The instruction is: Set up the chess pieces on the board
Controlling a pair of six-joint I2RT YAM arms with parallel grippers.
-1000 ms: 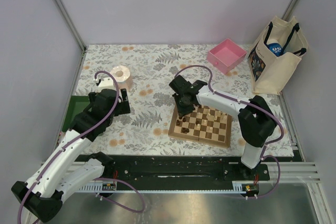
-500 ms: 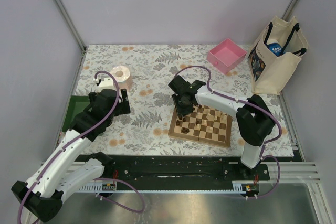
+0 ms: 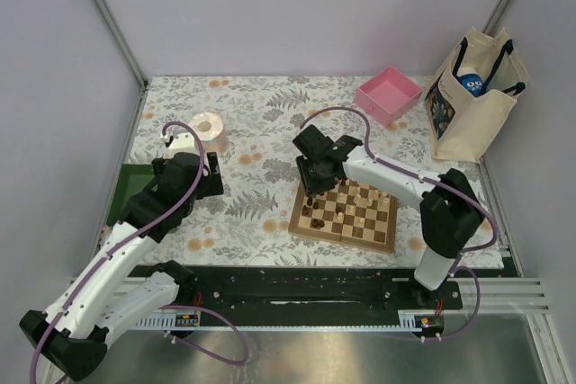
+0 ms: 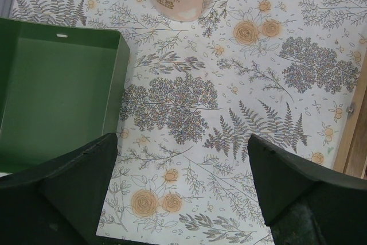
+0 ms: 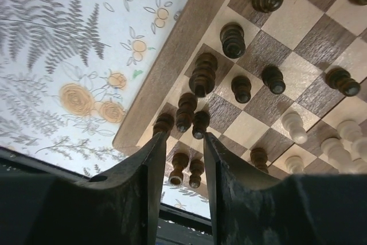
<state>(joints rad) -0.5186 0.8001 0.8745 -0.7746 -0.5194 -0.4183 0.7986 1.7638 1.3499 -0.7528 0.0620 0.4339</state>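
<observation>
The board [image 3: 302, 225] lies right of centre on the flowered cloth, with small dark and pale chess pieces standing on it. My right gripper [image 3: 310, 189] hovers low over its far-left corner. In the right wrist view the board's border [image 5: 172, 67] runs diagonally, several dark pieces [image 5: 203, 74] stand along that corner and pale pieces [image 5: 294, 125] stand at the right. My right gripper [image 5: 183, 137] is open; two dark pieces [image 5: 188, 170] stand on the board between its fingers, with a gap on each side. My left gripper [image 4: 182, 190] is open over bare cloth, holding nothing.
A toilet-paper roll [image 3: 209, 132] stands at the back left, beside a green tray [image 4: 57, 96] at the table's left edge. A pink tray [image 3: 388, 93] and a tote bag [image 3: 472, 96] stand at the back right. The board's left edge [image 4: 354, 130] shows in the left wrist view.
My right gripper's jaws have spread apart over the board's far-left corner, and its wrist has risen slightly. The left arm has not moved.
</observation>
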